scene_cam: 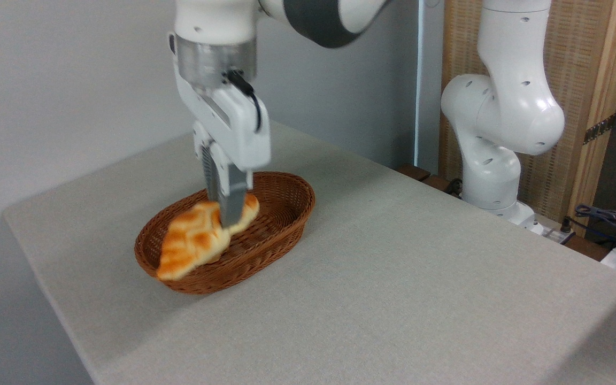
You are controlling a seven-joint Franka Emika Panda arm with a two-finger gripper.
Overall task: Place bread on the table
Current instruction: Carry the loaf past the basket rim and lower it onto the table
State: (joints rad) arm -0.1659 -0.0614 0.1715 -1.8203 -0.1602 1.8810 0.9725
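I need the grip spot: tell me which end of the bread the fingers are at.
The upper right end of the bread, by the fingers; the lower left end overhangs the basket rim.

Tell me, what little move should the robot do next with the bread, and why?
Probably carry it over the rim to the table and lower it. The gripper looks shut on the bread, but the loaf hangs tilted, its low end near the rim of the basket. It likely needs to clear that rim on the way to the table.

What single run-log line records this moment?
stage: lifting | pincer: shut on bread | bread: tilted, low end over basket rim | table: bread not placed
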